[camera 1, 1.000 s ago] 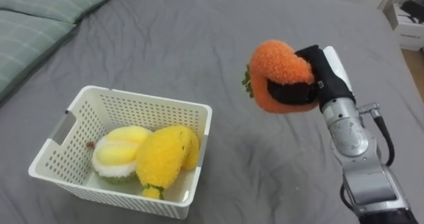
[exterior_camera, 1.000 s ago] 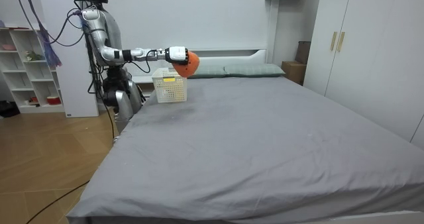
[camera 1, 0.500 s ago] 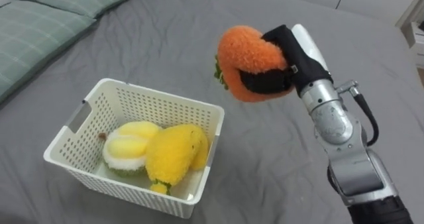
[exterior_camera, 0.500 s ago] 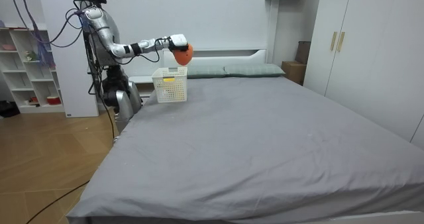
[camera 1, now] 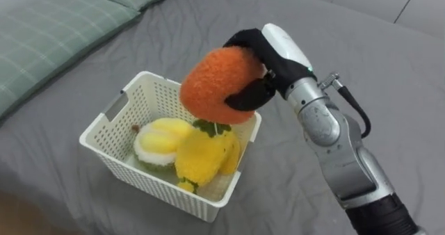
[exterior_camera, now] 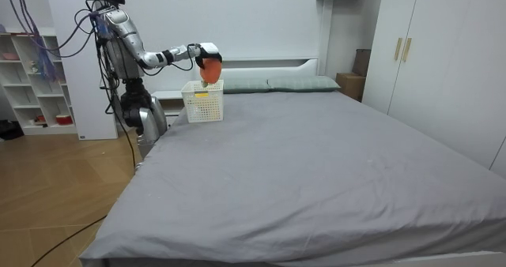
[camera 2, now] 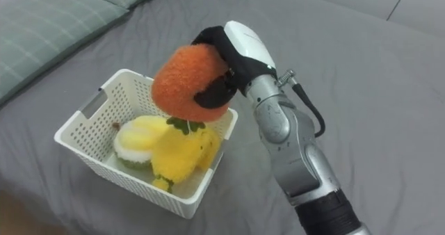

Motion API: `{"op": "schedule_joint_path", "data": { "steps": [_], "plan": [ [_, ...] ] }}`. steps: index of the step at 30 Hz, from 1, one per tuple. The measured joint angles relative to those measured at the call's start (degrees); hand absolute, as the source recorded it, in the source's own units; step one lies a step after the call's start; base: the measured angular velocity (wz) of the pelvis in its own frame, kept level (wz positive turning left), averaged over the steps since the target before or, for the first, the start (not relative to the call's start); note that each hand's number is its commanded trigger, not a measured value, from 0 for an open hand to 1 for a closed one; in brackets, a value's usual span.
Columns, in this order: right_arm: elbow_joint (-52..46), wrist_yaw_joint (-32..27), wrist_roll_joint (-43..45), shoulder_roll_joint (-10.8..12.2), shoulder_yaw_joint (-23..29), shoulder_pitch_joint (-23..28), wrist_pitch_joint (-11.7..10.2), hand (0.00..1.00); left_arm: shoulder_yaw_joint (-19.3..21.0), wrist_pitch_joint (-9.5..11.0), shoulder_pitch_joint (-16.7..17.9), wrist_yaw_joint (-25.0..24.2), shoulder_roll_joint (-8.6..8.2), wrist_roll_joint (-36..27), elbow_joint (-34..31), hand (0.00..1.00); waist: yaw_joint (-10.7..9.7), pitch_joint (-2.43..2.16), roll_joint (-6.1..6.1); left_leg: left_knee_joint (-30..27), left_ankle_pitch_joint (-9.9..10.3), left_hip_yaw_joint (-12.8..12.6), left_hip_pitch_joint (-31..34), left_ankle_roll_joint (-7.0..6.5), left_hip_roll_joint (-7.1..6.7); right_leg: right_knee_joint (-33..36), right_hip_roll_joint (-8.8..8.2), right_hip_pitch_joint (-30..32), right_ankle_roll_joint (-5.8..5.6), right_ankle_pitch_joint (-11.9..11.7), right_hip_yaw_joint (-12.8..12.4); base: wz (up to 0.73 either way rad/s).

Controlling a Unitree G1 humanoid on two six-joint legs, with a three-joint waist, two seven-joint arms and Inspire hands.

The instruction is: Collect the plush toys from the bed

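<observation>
Gripping orange plush toy [camera 1: 217, 85] | right hand [camera 1: 272, 58] (fingers curled) | arm extended above basket [camera 1: 119, 124]

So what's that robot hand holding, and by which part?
The right robot hand grips the orange plush toy around its rounded body, above the white basket.

One white basket [camera 1: 128, 171] is seen on one bed [camera 1: 396, 75]. Three plush toys are counted: one orange toy [camera 1: 215, 82] above it, one yellow-and-white toy [camera 1: 158, 139] left and one yellow toy [camera 1: 205, 155] right inside.
</observation>
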State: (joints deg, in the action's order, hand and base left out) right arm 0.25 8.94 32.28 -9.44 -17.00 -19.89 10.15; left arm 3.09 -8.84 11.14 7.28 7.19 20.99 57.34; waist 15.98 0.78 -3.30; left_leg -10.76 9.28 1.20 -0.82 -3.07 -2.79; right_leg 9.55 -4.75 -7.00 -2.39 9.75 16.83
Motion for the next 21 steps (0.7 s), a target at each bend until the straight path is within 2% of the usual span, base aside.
{"op": "schedule_joint_path", "data": {
  "steps": [4,9,21],
  "plan": [
    [0.0,0.24,0.01,0.05,0.0,-0.23,0.69,0.0,0.06,-0.65,-0.07,-0.03,0.05,0.08,-0.28,0.0,0.47,-0.06,-0.1,-0.11,-0.23,0.86,0.43,-0.01,-0.22,-0.01,-0.1,0.05,-0.01,0.01,0.67,0.13],
    [0.01,0.42,-0.21,-0.07,0.0,-0.3,1.99,0.0,0.07,-1.73,-0.05,-1.04,0.07,3.42,-1.96,0.0,0.54,-0.09,-0.13,-0.12,-0.6,1.59,0.45,-0.02,-0.46,-0.01,-0.18,-0.25,-0.01,0.01,1.12,0.07],
    [1.63,0.43,-1.09,-0.53,0.01,-0.3,2.44,0.0,0.06,-2.63,-1.04,-3.08,0.15,5.01,-3.49,0.0,0.24,0.04,0.06,-0.88,-0.81,3.0,0.5,-0.09,-0.91,0.09,-0.37,-0.99,-0.09,0.06,1.41,0.07]
  ]
}}
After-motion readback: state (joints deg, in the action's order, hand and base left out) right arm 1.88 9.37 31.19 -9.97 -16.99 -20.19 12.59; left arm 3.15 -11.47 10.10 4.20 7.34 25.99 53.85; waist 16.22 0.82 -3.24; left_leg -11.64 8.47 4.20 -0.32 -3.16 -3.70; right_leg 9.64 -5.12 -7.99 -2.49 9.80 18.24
